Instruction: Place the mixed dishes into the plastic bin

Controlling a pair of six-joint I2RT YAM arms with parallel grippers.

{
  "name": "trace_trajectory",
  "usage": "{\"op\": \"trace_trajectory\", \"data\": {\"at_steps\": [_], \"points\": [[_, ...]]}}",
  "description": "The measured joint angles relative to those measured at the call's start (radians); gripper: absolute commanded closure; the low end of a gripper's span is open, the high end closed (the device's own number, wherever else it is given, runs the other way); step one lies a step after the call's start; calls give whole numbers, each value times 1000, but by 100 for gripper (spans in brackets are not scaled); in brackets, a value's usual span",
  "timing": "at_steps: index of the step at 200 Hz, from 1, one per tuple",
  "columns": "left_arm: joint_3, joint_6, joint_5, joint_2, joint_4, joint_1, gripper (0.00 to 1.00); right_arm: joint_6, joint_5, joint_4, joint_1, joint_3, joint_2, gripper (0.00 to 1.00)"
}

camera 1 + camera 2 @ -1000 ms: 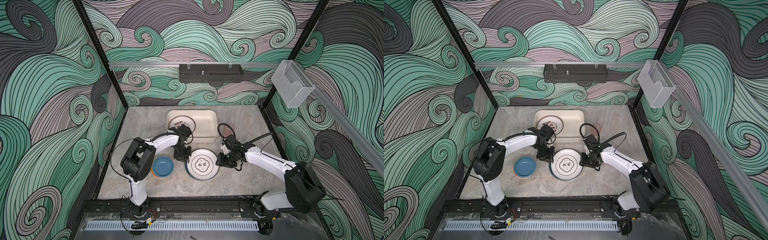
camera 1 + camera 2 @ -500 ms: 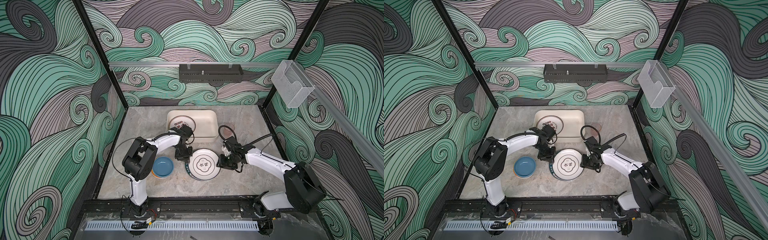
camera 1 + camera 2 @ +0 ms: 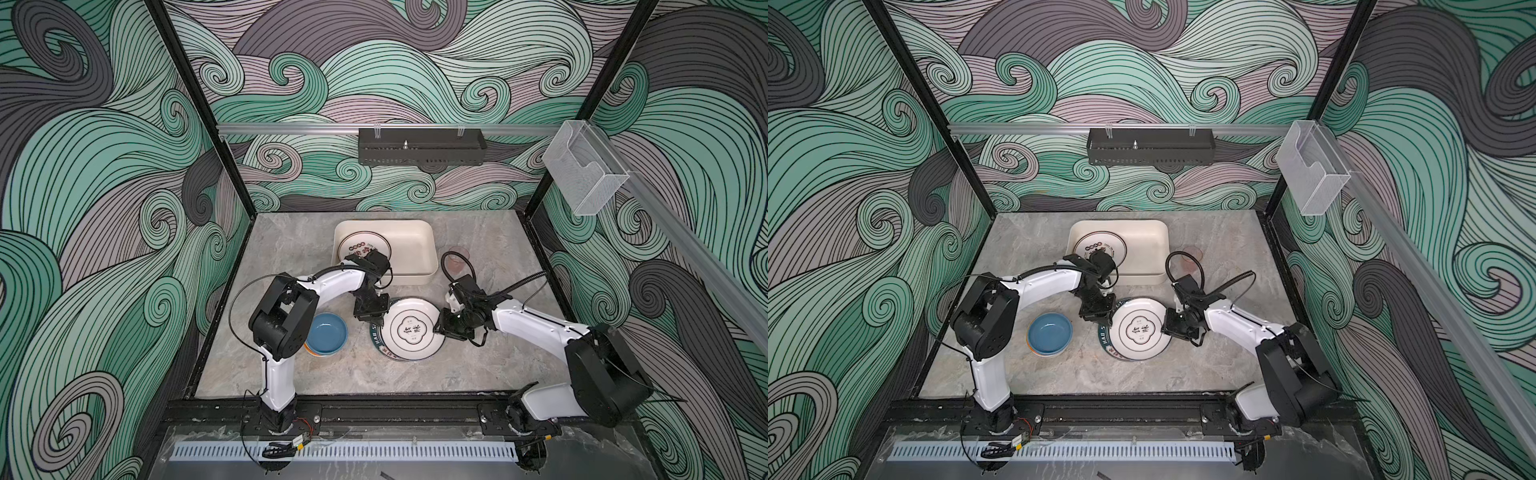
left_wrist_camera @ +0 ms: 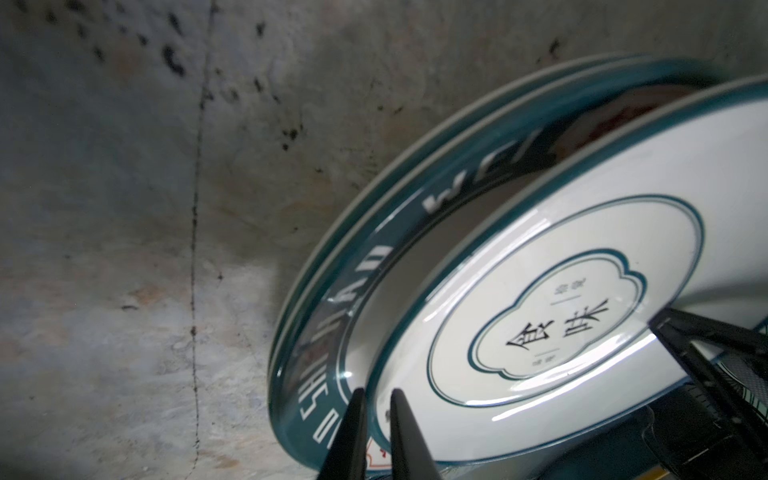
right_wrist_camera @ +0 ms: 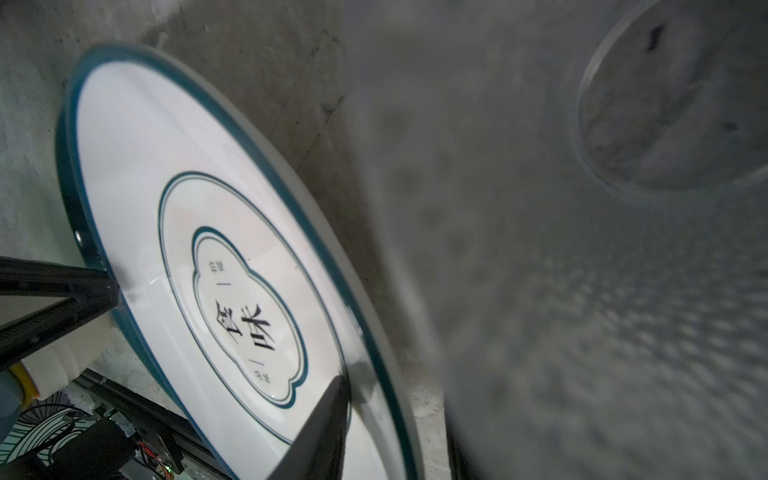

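Note:
A white plate (image 3: 411, 330) with black characters lies tilted on a green lettered-rim plate (image 3: 376, 337), in front of the cream plastic bin (image 3: 415, 241). Another plate (image 3: 363, 248) lies in the bin. My left gripper (image 3: 371, 318) is shut on the white plate's left rim. In the left wrist view its fingers (image 4: 358, 428) straddle that rim (image 4: 457, 316), which is raised off the green plate (image 4: 328, 328). My right gripper (image 3: 441, 328) is at the plate's right rim. One of its fingers (image 5: 328, 415) rests on the plate's face (image 5: 137, 166). The other is mostly hidden.
Stacked bowls, a blue one (image 3: 328, 332) on top, sit left of the plates by my left arm. A translucent cup (image 3: 458, 257) stands right of the bin, behind my right wrist. A blurred translucent shape (image 5: 602, 249) fills much of the right wrist view.
My left gripper and the white plate have edged slightly to the right. My right gripper has stayed at the plate's right rim.

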Motion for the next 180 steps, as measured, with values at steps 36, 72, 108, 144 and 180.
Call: {"op": "trace_trajectory", "data": {"at_steps": [36, 72, 108, 144, 180], "points": [[2, 2, 0, 0, -5, 0, 85, 3, -13, 21, -5, -3, 0, 78], [6, 6, -6, 0, -18, -1, 84, 6, -46, 45, -17, -6, -32, 87], [6, 8, -7, -6, -19, -1, 81, 6, -54, 49, -16, -6, -59, 95], [6, 9, -17, -46, -25, -1, 76, 6, -47, 21, -16, -6, -114, 100], [10, 8, -26, -112, -34, 0, 70, 3, -23, -35, -16, -1, -182, 100]]}}
